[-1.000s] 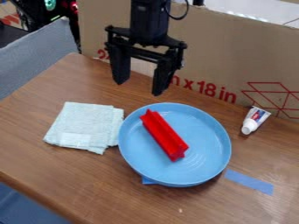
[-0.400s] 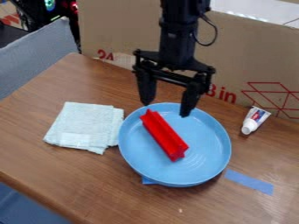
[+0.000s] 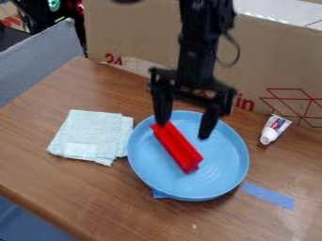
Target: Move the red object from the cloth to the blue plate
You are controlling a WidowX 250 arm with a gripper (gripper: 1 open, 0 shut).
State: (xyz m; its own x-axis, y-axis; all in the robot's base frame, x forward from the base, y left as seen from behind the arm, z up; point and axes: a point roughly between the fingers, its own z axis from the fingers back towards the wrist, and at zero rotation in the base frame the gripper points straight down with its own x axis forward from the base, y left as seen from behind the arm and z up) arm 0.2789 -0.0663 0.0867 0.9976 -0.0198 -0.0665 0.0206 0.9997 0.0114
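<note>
The red object (image 3: 178, 145) is a long bright red block lying diagonally inside the blue plate (image 3: 217, 171), which sits right of centre on the wooden table. The pale mint cloth (image 3: 89, 136) lies flat to the plate's left with nothing on it. My gripper (image 3: 186, 111) hangs just above the far part of the plate, its black fingers (image 3: 161, 107) spread wide apart with the left one over the block's upper end and the right one to the right of it. The gripper is open and holds nothing.
A cardboard box (image 3: 270, 66) with red print stands along the back. A small white tube (image 3: 272, 129) lies right of the plate. Blue tape (image 3: 268, 198) sticks to the table near the plate's front. A light grey-blue chair (image 3: 32, 61) is at the left.
The open gripper has travelled right and down, from behind the cloth-plate gap to just over the far part of the plate. The block, plate and cloth have not moved.
</note>
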